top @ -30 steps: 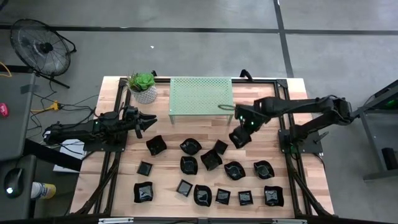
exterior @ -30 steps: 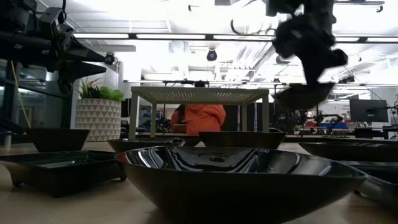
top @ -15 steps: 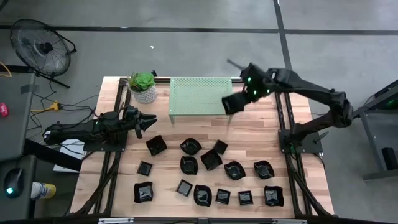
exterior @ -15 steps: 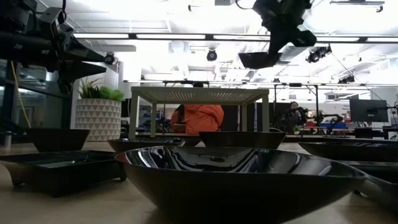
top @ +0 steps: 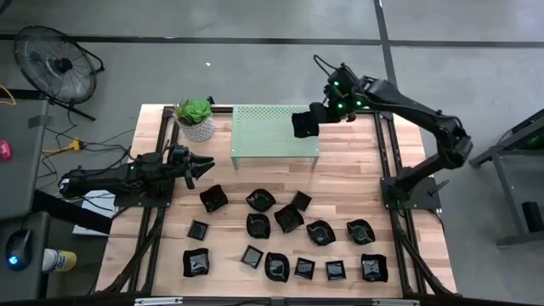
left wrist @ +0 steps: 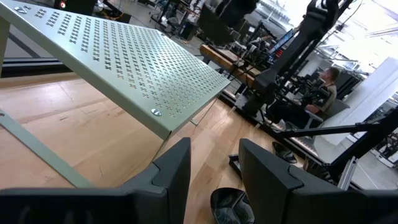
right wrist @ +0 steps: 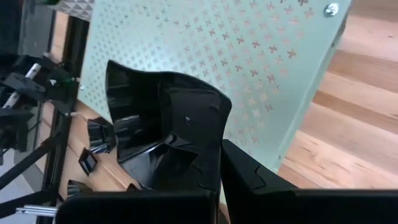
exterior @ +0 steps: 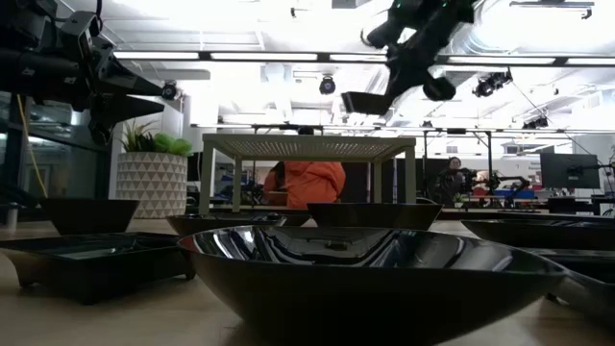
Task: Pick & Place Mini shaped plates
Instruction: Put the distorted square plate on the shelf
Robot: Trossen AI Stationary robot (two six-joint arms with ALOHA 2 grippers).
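My right gripper (top: pixel 316 117) is shut on one black mini plate (top: pixel 303 124), which hangs above the right end of the pale green perforated rack (top: pixel 274 127). In the low view the plate (exterior: pixel 365 102) is clear of the rack top (exterior: pixel 307 146). Several more black mini plates (top: pixel 289 238) rest on their bases on the near half of the wooden table. My left gripper (top: pixel 204 164) waits at the table's left, pointing level toward the right, open and with nothing between its fingers (left wrist: pixel 180 168). My right gripper pinches the plate's raised rim (right wrist: pixel 208 134) on one side between its two fingers. The fingers slant down from the table's far right. The plate (right wrist: pixel 155 118) sticks out beyond the fingertips, lifted clear above the rack, nearly level.
A green plant in a white pot (top: pixel 196 117) stands at the rack's left end. Dark frame rails run along both table sides (top: pixel 387 170). A fan (top: pixel 55 64) stands on the floor at the far left. A person in orange (exterior: pixel 312 183) sits behind the table.
My right gripper has carried the plate up and toward the table's far left, from the bare wood right of the rack to above the rack's right end. It has turned on the way, staying shut on the plate.
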